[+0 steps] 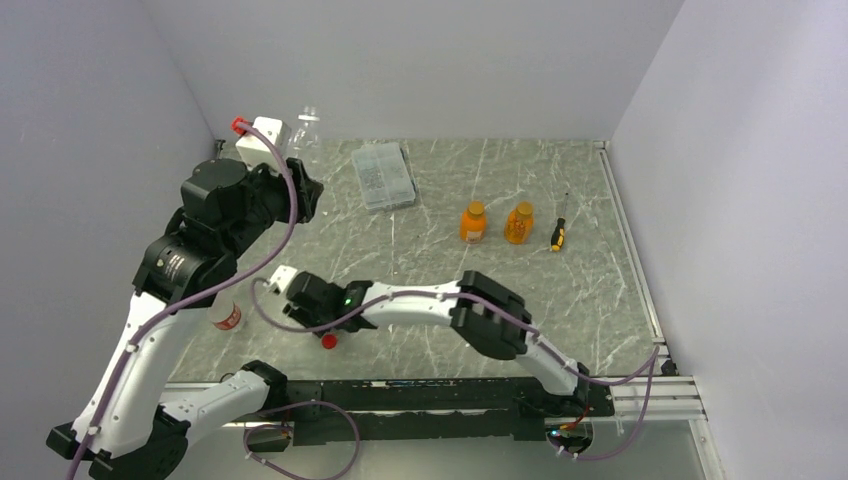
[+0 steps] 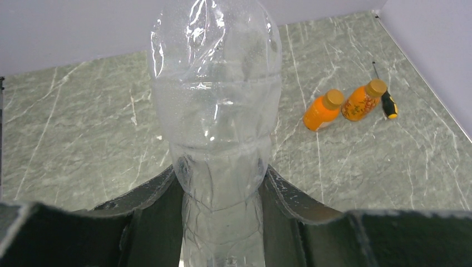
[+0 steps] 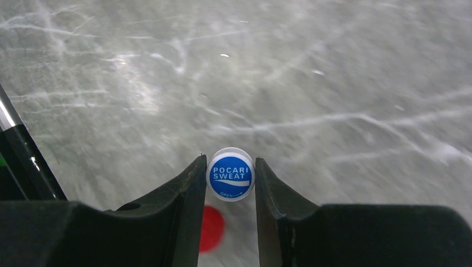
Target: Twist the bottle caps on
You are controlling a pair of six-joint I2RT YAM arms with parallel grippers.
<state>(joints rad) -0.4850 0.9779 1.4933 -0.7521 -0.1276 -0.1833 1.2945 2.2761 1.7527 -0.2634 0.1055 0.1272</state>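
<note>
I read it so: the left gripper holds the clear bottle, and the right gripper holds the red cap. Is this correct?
Not quite: the right gripper holds the blue-and-white cap, as the right wrist view shows; the red cap lies on the table. The left gripper does hold the clear bottle.

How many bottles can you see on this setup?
4. Two orange bottles stand side by side far right on the table; a clear bottle sits in the left gripper; a red-labelled bottle stands beside the left arm. More may hide behind the arms.
</note>
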